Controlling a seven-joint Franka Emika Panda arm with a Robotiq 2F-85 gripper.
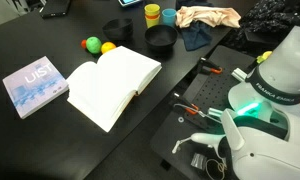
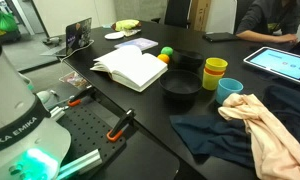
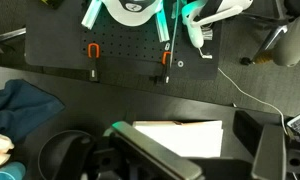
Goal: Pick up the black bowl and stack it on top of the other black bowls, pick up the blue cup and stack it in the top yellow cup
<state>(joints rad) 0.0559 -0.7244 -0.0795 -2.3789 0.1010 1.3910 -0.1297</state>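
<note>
Looks like step one hasn't started. My pincer [image 3: 202,150] is spread wide with nothing in it, up over the open book [image 1: 112,82]. The black bowl [image 1: 160,38] sits alone on the tabletop [image 1: 40,30], near the blue cup [image 1: 168,15]. I think the other black bowls [image 1: 117,27] are the pile beside it. Next I'd swing over and drop one finger inside the bowl's rim.

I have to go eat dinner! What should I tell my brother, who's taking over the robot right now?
Gripper looks open, holding nothing, up over the open book.
The black bowl sits alone by the open book; the other black bowls stand apart, near the balls.
The blue cup stands beside the top yellow cup, not in it.
Done: nothing.
Left: stack the bowl, then the cup.
</note>
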